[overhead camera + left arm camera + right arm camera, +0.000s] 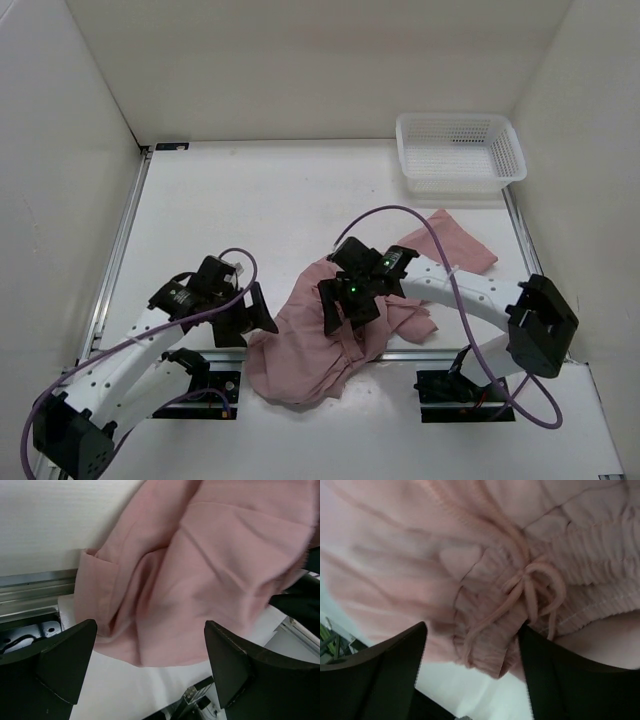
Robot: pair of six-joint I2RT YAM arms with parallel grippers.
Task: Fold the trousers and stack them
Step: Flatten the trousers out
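The dusty-pink trousers (300,360) lie crumpled at the table's near middle, with one leg (462,245) stretching back right. My left gripper (258,315) is open at the heap's left edge. In the left wrist view its gripper (150,652) has wide jaws, with folded trouser fabric (200,570) just beyond them. My right gripper (348,312) is low over the heap's middle. In the right wrist view it (472,647) is open around the gathered waistband and its tied drawstring (530,587). The fabric touches the right finger (560,675).
A white mesh basket (460,150) stands at the back right corner. White walls enclose the table. A metal rail (120,240) runs along the left side. The arm bases (205,385) sit at the near edge, on either side of the heap.
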